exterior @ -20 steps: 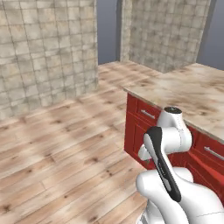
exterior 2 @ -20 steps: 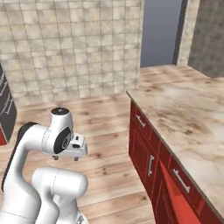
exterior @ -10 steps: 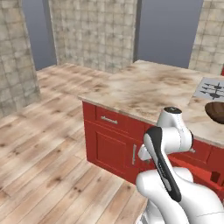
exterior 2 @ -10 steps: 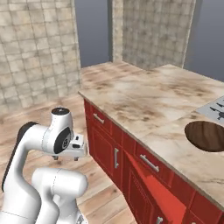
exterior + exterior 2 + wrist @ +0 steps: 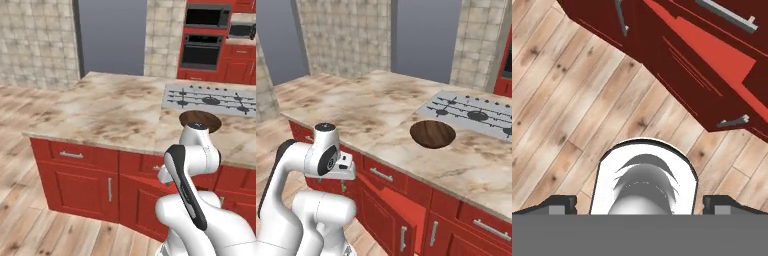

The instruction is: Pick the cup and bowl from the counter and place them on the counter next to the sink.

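Note:
The dark-brown bowl [image 5: 200,120] [image 5: 432,134] rests upright on the tan marble counter [image 5: 110,110] [image 5: 351,102], just in front of the cooktop's near edge. My arm is folded low in front of the base. The gripper [image 5: 343,186] [image 5: 644,205] hangs below counter height, pointing down at the wooden floor beside the red cabinets. Its fingertips [image 5: 562,203] stand wide apart with nothing held between them. The bowl lies up and to the right of the hand, well apart from it. The cup and the sink are out of view.
A grey cooktop [image 5: 212,97] [image 5: 476,112] with black burners sits behind the bowl. Red cabinet fronts [image 5: 85,180] [image 5: 687,45] with metal handles stand close before the base. Built-in ovens [image 5: 205,40] stand at the far wall. Wooden floor [image 5: 567,100] lies below the hand.
The whole picture has swung as the base turned: the counter now faces me, and the cooktop and the bowl show more fully. The arm keeps its folded pose and the gripper stays open.

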